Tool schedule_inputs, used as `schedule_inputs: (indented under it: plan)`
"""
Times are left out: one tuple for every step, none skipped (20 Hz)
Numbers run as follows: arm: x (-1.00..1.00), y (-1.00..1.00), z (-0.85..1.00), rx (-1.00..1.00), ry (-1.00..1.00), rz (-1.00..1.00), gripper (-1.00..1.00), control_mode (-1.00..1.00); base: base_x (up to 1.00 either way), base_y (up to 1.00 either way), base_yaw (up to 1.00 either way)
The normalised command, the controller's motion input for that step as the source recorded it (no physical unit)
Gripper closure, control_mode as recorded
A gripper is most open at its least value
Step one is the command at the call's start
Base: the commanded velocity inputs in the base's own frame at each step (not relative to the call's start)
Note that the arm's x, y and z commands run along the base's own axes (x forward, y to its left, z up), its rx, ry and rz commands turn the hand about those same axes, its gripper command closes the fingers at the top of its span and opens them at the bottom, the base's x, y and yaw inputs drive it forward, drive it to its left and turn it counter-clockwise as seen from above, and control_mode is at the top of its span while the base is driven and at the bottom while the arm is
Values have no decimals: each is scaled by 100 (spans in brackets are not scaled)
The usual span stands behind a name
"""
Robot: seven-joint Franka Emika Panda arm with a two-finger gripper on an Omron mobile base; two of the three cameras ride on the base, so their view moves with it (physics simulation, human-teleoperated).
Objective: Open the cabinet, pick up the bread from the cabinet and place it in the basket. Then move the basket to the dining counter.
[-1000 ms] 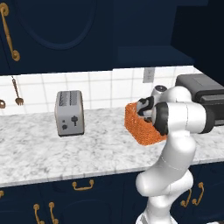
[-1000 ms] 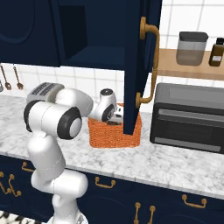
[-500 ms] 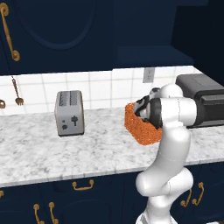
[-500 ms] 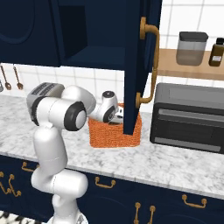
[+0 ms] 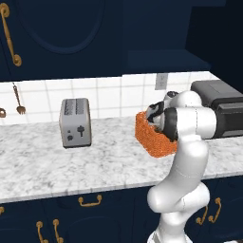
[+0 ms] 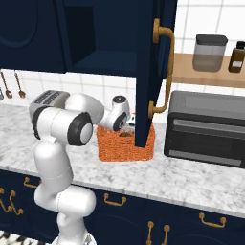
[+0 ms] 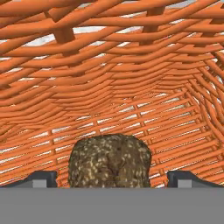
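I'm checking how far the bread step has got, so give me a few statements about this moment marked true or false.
1. The bread lies inside the basket. True.
2. The fingers are clamped on the bread. False: they stand wide, one on each side of it, apart from it.
3. The cabinet door is shut. False: it hangs open in front of the basket.
4. The basket sits on the worktop between the toaster and the dark oven. True.
5. The toaster lies on its side. False: it stands upright.
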Motion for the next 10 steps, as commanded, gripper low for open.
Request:
schedule_inputs:
  plan:
    - [-50,5,56,-4,-11,-4,-100,-100,0,0,0]
    - [-48,0,62,-2,-11,-3,-100,-100,0,0,0]
    - [-39,9,71,-4,-10,-4,-100,-100,0,0,0]
    - [-26,21,79,-7,-7,-5,-100,-100,0,0,0]
    - [-30,24,85,-9,-4,-6,-100,-100,0,0,0]
    - [-35,8,90,-6,-4,-6,-100,-100,0,0,0]
    - [-43,12,89,-8,-5,-6,-100,-100,0,0,0]
    - [-51,16,86,-9,-7,-7,-100,-100,0,0,0]
    - [-61,13,78,-10,-5,-10,-100,-100,0,0,0]
    - [-70,6,63,-7,-3,-14,-100,-100,0,0,0]
